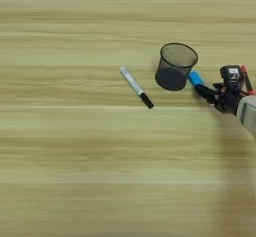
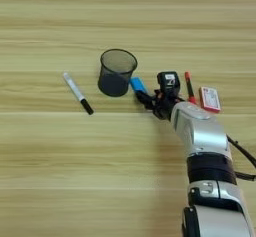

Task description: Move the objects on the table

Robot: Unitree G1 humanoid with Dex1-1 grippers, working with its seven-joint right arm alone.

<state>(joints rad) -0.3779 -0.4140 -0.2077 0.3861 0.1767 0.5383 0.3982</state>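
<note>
The black wire-mesh pen cup (image 2: 116,72) stands upright near the middle of the table (image 2: 60,171). Right beside it, on its right, lies the small blue block (image 2: 137,85), slanting toward my right gripper (image 2: 149,100). The gripper's black tip touches the block's near end; I cannot see whether it holds the block. The flat red-and-white box (image 2: 210,99) lies to the right of the gripper, apart from it. In the left eye view the cup (image 1: 175,66), the block (image 1: 195,78) and the gripper (image 1: 209,93) sit near the right edge.
A white marker with a black cap (image 2: 77,93) lies slanted to the left of the cup. A thin red marker (image 2: 189,87) lies between the gripper and the box. My silver forearm (image 2: 197,131) reaches in from the bottom right.
</note>
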